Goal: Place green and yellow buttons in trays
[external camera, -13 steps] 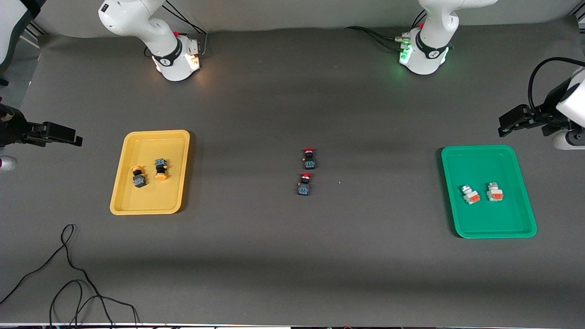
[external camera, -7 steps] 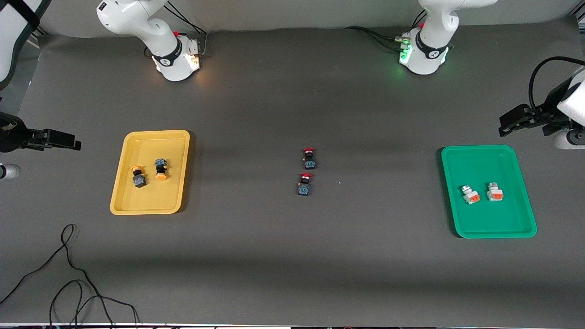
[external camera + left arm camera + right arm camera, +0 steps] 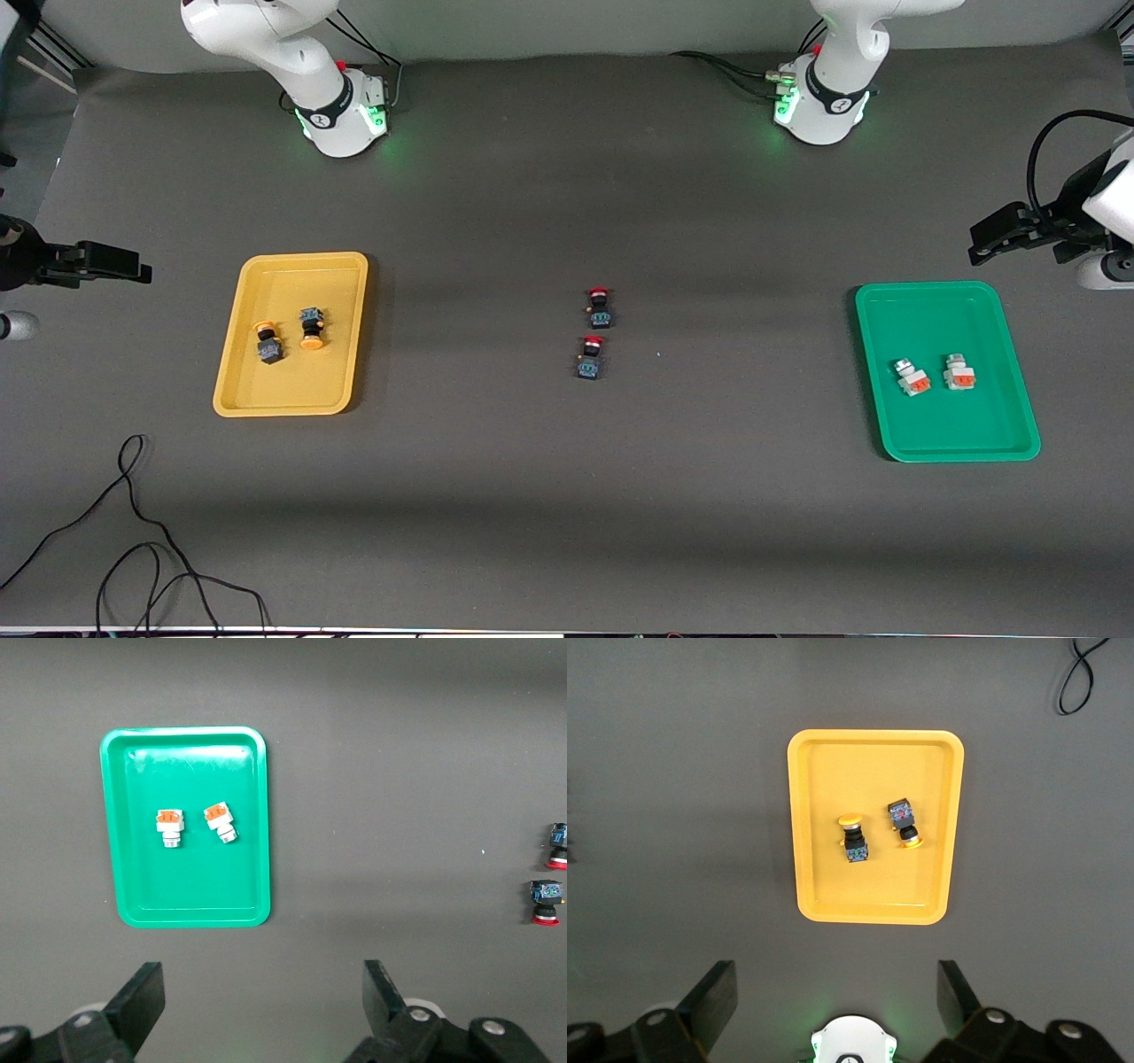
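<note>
Yellow tray [image 3: 232, 372], toward the right arm's tabletop edge, held two orange-yellow-capped switches [image 3: 268, 342] with black-blue bodies. Green tray [image 3: 886, 425], toward the left arm's edge, held two white-silver switches [image 3: 911, 377] with orange blocks. Left gripper [image 3: 263, 1014] and right gripper [image 3: 836, 1005] hung aloft, fingers spread, empty.

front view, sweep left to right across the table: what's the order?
right gripper → yellow tray holding two yellow-capped buttons → two red-capped switches → green tray holding two white buttons → left gripper
</note>
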Tool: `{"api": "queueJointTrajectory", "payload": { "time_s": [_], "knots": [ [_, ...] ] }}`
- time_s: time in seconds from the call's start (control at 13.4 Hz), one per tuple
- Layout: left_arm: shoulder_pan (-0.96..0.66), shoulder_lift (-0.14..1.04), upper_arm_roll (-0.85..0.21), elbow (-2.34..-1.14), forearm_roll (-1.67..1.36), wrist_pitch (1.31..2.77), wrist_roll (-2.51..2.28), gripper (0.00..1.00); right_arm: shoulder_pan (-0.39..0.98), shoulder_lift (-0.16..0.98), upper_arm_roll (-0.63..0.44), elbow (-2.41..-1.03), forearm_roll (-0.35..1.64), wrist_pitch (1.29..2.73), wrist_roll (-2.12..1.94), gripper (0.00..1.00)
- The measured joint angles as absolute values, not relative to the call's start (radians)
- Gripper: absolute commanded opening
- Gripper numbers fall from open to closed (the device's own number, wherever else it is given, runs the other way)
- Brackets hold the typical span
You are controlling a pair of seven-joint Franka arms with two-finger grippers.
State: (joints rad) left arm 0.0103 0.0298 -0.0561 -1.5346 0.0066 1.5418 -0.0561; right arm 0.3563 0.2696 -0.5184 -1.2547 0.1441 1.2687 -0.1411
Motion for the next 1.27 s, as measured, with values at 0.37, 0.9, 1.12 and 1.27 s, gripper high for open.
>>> {"api": "queueJointTrajectory", "payload": {
  "time_s": [0.37,0.9,1.12,1.27],
  "knots": [
    [0.010,0.030,-0.056,-1.535,0.007,1.542,-0.056,0.99,0.042,0.220,-0.092,-1.264,0.037,1.256,-0.046,1.00],
    [0.010,0.030,-0.056,-1.535,0.007,1.542,-0.056,0.99,-0.020,0.037,-0.016,-1.525,0.022,1.433,-0.042,1.00],
    [0.010,0.030,-0.056,-1.535,0.007,1.542,-0.056,0.99,-0.020,-0.043,-0.012,-1.646,0.022,1.519,-0.042,1.00],
    [0.010,0.030,-0.056,-1.535,0.007,1.542,-0.056,0.99,-0.020,-0.064,-0.011,-1.680,0.022,1.537,-0.042,1.00]
  ]
}}
